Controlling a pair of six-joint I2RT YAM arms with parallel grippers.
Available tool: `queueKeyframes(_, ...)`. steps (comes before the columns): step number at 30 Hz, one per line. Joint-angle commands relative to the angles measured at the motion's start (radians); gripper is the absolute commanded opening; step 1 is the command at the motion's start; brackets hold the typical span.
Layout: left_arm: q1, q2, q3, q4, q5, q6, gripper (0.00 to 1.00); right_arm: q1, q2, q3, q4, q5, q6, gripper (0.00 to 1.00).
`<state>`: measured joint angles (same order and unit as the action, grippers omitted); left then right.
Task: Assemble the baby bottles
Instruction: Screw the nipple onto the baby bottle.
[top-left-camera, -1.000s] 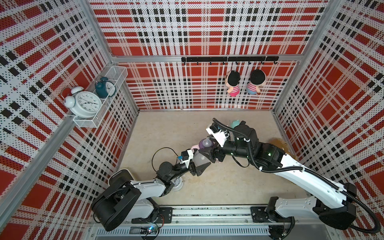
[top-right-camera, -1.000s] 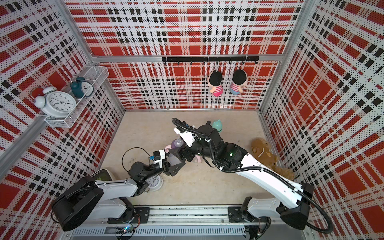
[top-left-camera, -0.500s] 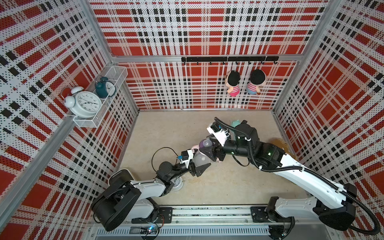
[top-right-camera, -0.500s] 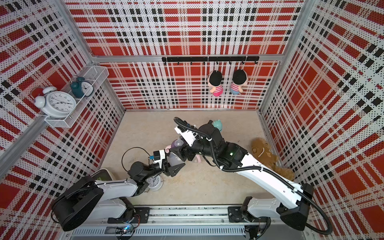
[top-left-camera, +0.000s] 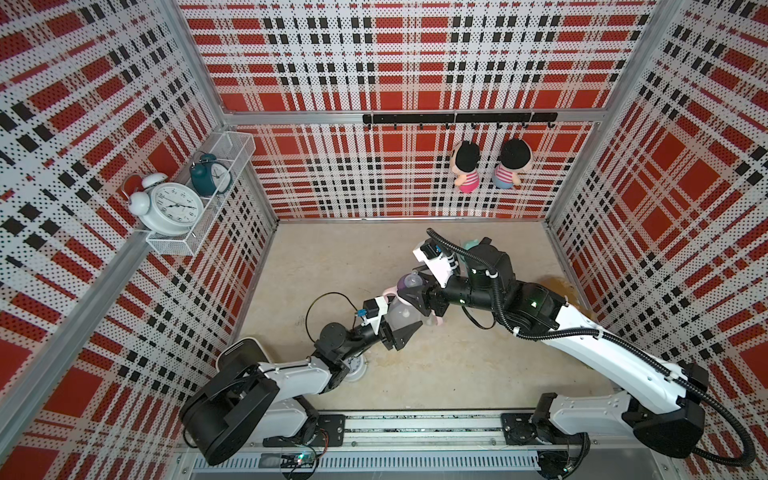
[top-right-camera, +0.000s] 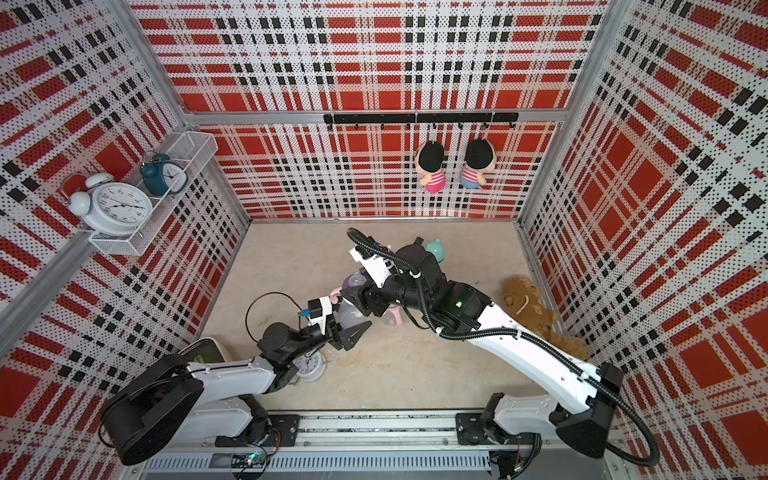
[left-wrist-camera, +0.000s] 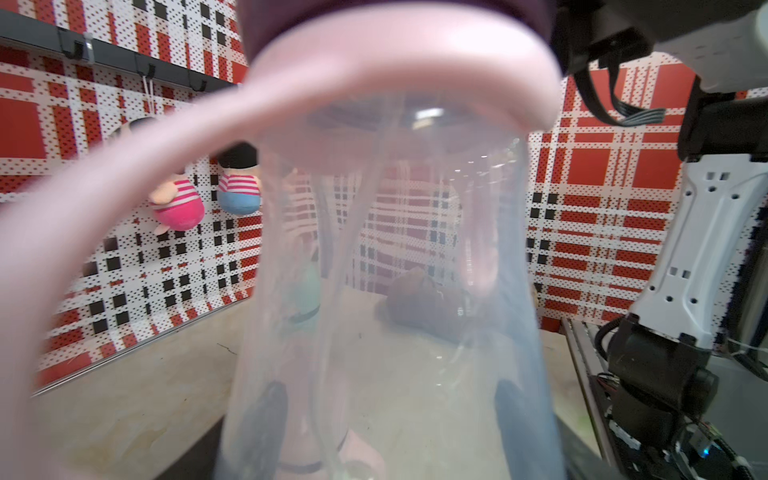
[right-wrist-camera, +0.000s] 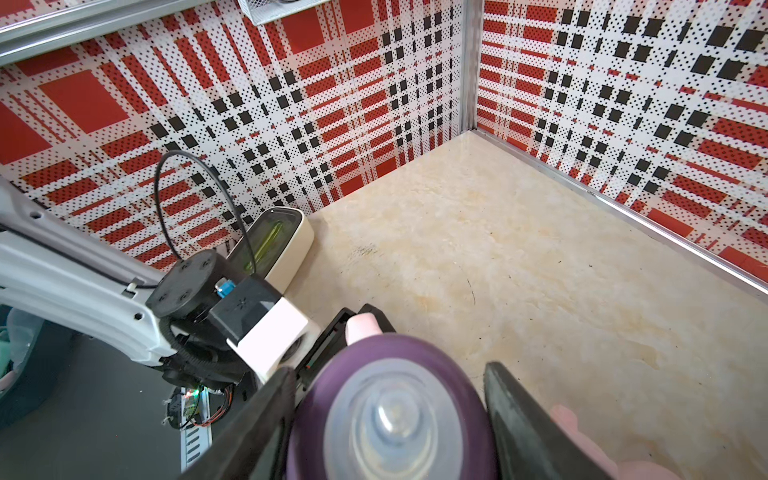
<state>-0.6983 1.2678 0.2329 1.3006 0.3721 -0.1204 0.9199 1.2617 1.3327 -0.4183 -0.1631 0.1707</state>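
The left gripper (top-left-camera: 404, 323) is clamped on the small clear plastic bottle body (top-left-camera: 398, 316), which it holds neck uppermost over the beige marbled floor (top-right-camera: 415, 374) near the middle of the cell; whether the base touches the floor cannot be told. In the left wrist view this bottle body (left-wrist-camera: 395, 291) fills the frame, blurred, with two dark fingers (left-wrist-camera: 266, 415) showing through its lower walls. The pale pink two-handled ring (left-wrist-camera: 395, 83) sits around its neck, one handle curving down along its side. On top of the ring sits the dark purple screw collar with a clear silicone nipple (right-wrist-camera: 395, 399), seen in both top views (top-left-camera: 409, 283) (top-right-camera: 353, 282); how far it is threaded on is not visible. The right gripper (right-wrist-camera: 388, 374) reaches in from the opposite side, its black fingers (right-wrist-camera: 257, 419) standing on either side of the collar and close against it, but whether they press on it cannot be told. Behind the right wrist a teal eared dome cap (top-right-camera: 435, 249) shows, partly hidden. A pink bottle part (top-right-camera: 392, 318) lies on the floor under the right gripper. A brown plush toy (top-right-camera: 523, 303) lies by the right wall, and a small white round clock (top-right-camera: 309, 365) lies under the left arm
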Motion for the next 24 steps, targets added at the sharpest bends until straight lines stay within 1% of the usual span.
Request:
queueKeyframes(1, -0.016, -0.047, 0.017, 0.032, -0.288, 0.023, 0.00, 0.017, 0.025, 0.013, -0.047, 0.086, 0.082, 0.52)
queueKeyframes(6, -0.085, -0.064, 0.027, 0.003, -0.556, 0.080, 0.00, 0.083, 0.068, 0.026, -0.015, 0.204, 0.223, 0.51)
queueKeyframes(7, -0.099, -0.064, 0.034, -0.010, -0.618, 0.090, 0.00, 0.106, 0.087, 0.045, -0.033, 0.272, 0.256, 0.51)
queueKeyframes(9, -0.124, -0.061, 0.053, -0.038, -0.703, 0.116, 0.00, 0.151, 0.132, 0.084, -0.068, 0.395, 0.310, 0.50)
queueKeyframes(10, -0.136, -0.054, 0.062, -0.051, -0.739, 0.126, 0.00, 0.173, 0.156, 0.110, -0.095, 0.475, 0.352, 0.50)
queueKeyframes(11, -0.146, -0.049, 0.068, -0.053, -0.758, 0.137, 0.00, 0.194, 0.178, 0.130, -0.108, 0.521, 0.375, 0.50)
queueKeyframes(13, -0.152, -0.038, 0.071, -0.053, -0.756, 0.143, 0.00, 0.211, 0.205, 0.149, -0.099, 0.526, 0.418, 0.51)
queueKeyframes(15, -0.158, -0.028, 0.074, -0.053, -0.756, 0.155, 0.00, 0.212, 0.213, 0.146, -0.076, 0.505, 0.428, 0.54)
queueKeyframes(17, -0.159, -0.027, 0.067, -0.050, -0.749, 0.165, 0.00, 0.213, 0.214, 0.154, -0.074, 0.500, 0.414, 0.62)
queueKeyframes(19, -0.159, -0.032, 0.062, -0.050, -0.757, 0.173, 0.00, 0.211, 0.209, 0.174, -0.099, 0.505, 0.410, 0.64)
queueKeyframes(21, -0.157, -0.039, 0.053, -0.049, -0.755, 0.175, 0.00, 0.211, 0.208, 0.200, -0.128, 0.507, 0.398, 0.69)
queueKeyframes(24, -0.143, -0.051, 0.048, -0.057, -0.691, 0.177, 0.00, 0.199, 0.212, 0.238, -0.172, 0.488, 0.345, 0.80)
